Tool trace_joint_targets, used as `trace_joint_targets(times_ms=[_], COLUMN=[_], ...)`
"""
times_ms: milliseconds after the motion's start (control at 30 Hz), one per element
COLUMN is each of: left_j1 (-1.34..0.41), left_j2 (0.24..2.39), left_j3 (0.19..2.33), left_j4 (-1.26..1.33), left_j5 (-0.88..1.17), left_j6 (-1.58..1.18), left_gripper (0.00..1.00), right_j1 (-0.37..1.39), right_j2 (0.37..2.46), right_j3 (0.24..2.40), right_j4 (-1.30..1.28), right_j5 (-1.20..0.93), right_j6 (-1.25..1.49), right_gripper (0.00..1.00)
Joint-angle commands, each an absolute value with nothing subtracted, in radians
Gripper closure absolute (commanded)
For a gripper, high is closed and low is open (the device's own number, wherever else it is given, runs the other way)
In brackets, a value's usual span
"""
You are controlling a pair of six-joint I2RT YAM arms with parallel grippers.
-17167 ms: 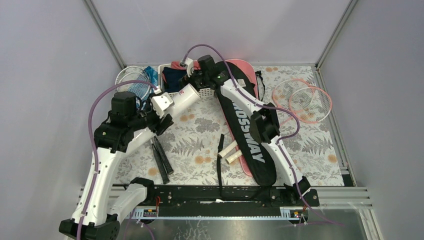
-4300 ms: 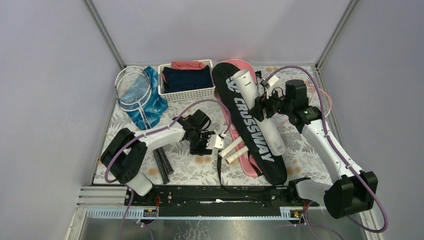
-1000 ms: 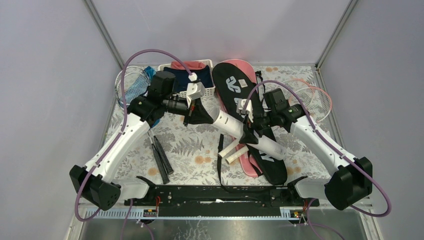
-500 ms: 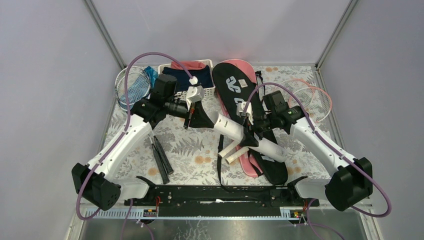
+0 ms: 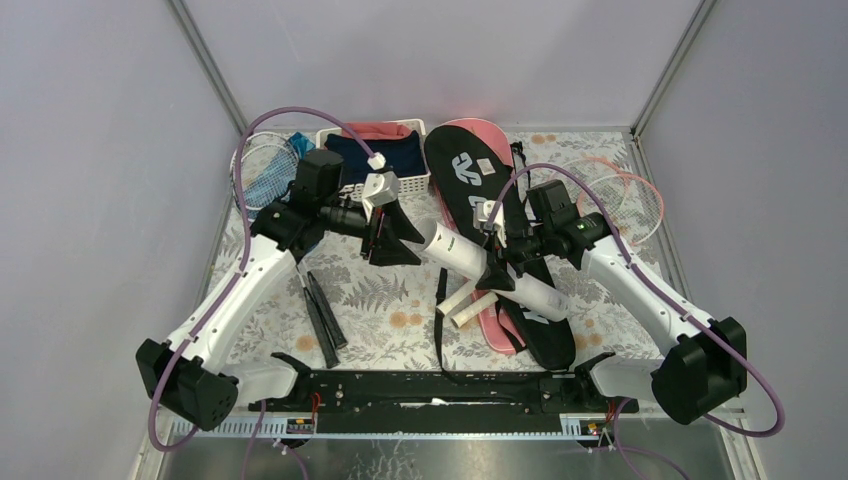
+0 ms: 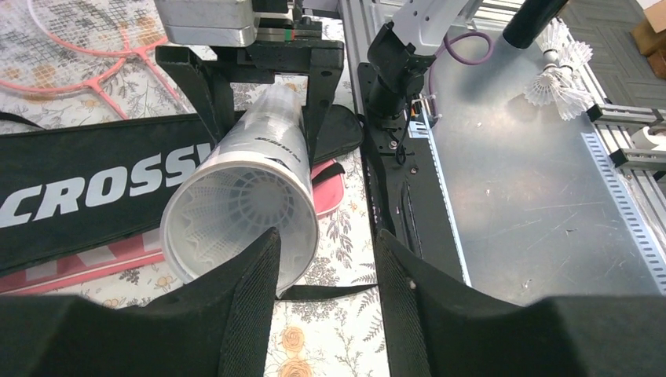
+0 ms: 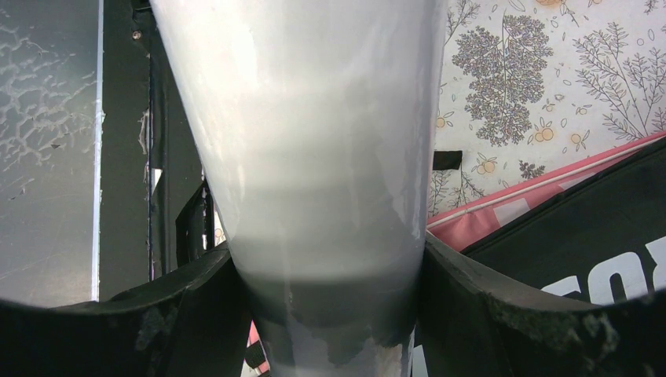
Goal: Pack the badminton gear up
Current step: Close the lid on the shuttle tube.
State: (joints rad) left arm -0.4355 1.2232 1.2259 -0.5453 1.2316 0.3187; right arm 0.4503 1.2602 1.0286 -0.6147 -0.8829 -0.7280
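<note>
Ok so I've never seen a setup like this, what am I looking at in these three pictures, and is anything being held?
These are two white robot arms, each ending in a two-finger gripper, at a flowery table. One picture looks down from above; the other two come from cameras on the wrists. The right gripper clamps a white shuttlecock tube over a black CROSSWAY bag. The left gripper is open and empty, facing the tube's open end. Pink rackets and a clothes basket lie nearby.
</note>
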Motion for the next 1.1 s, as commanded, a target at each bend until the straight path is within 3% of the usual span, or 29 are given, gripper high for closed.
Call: trace_joint_targets(times_ms=[0, 333, 1067], left_j1=[-0.427, -0.445, -0.518], left_j2=[1.207, 1.219, 1.218], left_j3=[1.219, 1.206, 1.126], left_j4=[-0.51, -0.507, -0.505], left_j5=[1.186, 1.083, 1.161], left_j6=[0.345, 0.417, 0.439], left_gripper=[0.44, 0.35, 0.42], right_j1=[0.457, 0.457, 0.457], right_j2=[1.231, 1.22, 1.216], right_j3=[1.035, 1.044, 1.058], right_j4=[-0.577, -0.579, -0.469], right_j5=[-0.927, -0.934, -0.92], right_j6=[-0.723, -0.712, -0.579], right_gripper=[0.6, 0.61, 0.65])
